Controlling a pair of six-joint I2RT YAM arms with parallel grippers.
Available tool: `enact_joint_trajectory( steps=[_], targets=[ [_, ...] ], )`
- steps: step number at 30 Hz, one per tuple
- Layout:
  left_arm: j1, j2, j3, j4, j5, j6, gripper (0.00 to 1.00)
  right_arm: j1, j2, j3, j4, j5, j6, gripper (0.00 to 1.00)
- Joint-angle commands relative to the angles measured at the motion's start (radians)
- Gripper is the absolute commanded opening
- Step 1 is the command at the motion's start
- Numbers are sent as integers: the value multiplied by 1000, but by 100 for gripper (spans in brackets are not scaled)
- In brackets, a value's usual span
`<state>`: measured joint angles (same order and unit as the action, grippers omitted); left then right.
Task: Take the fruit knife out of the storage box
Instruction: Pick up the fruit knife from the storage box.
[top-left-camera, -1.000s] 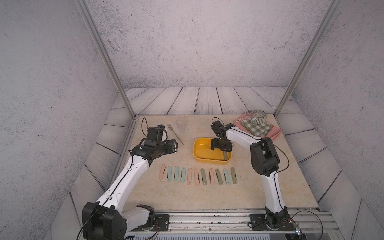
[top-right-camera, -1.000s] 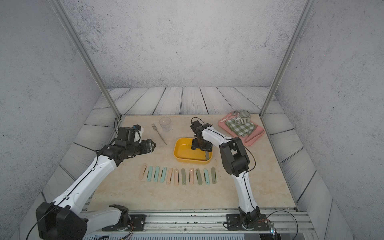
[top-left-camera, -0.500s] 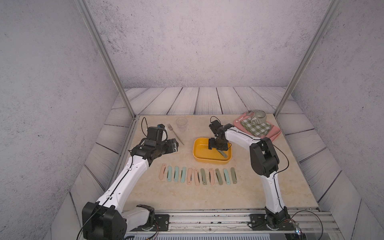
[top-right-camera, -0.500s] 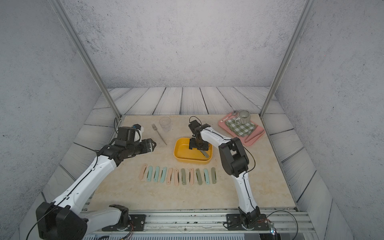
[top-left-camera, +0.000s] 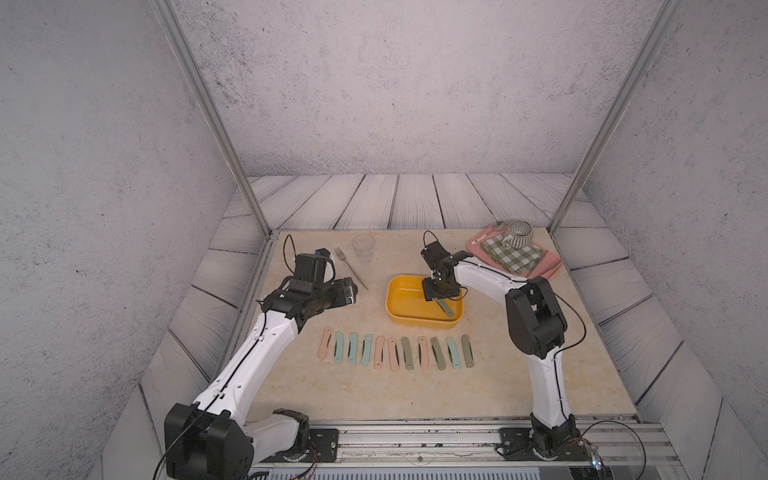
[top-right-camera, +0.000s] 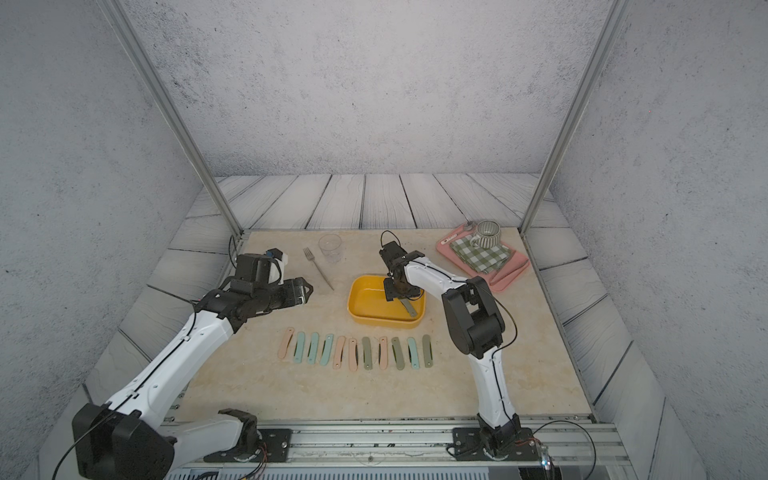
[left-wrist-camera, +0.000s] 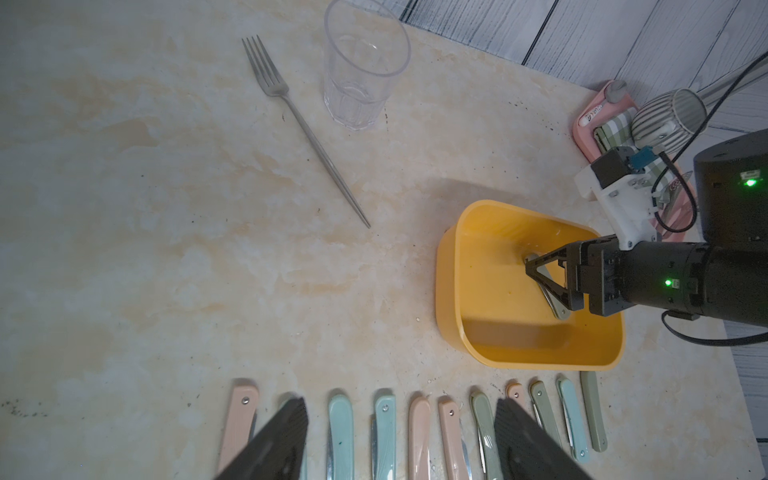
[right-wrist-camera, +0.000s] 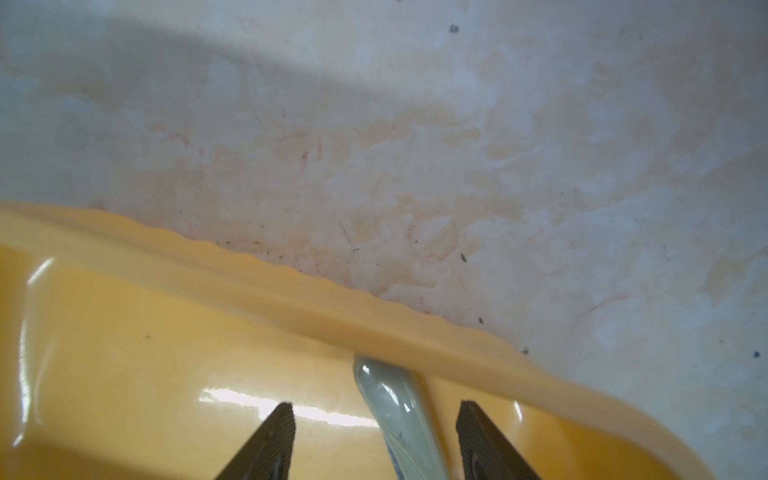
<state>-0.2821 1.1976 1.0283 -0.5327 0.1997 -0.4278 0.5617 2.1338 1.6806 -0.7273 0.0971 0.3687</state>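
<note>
The yellow storage box (top-left-camera: 424, 323) (top-right-camera: 386, 321) (left-wrist-camera: 446, 291) sits mid-table. A grey-green folded fruit knife (top-left-camera: 446, 309) (top-right-camera: 409, 309) (right-wrist-camera: 395, 407) lies inside it, one end against the wall under the rim (right-wrist-camera: 291, 299). My right gripper (top-left-camera: 440, 293) (top-right-camera: 401, 293) (right-wrist-camera: 377, 404) reaches down into the box. Its jaws are open and straddle the knife handle, with a gap on each side. My left gripper (top-left-camera: 353, 291) (top-right-camera: 309, 289) (left-wrist-camera: 400, 401) hovers open left of the box, holding nothing.
A row of several folded knives (top-left-camera: 395, 353) in pink, teal and olive lies in front of the box. A fork (top-left-camera: 351, 268) and a clear cup (top-left-camera: 363, 247) stand at the back left. At the back right is a pink tray (top-left-camera: 552, 266) with checked cloth and striped mug.
My right gripper's jaws have narrowed round the knife handle, and the gripper has shifted slightly right inside the box. The left arm has not moved.
</note>
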Motion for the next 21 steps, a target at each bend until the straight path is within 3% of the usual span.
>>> enact_joint_trajectory(
  steps=[1, 17, 21],
  targets=[
    [-3, 1, -6, 14, 7, -3, 74, -3, 3, 25, -9, 9, -38, 64],
    [-3, -3, -17, 11, 12, -5, 75, -19, -13, -67, 12, -11, -28, 55],
    [-3, -6, -19, 10, 12, -3, 75, -22, -6, -81, 28, -34, -27, 46]
  ],
)
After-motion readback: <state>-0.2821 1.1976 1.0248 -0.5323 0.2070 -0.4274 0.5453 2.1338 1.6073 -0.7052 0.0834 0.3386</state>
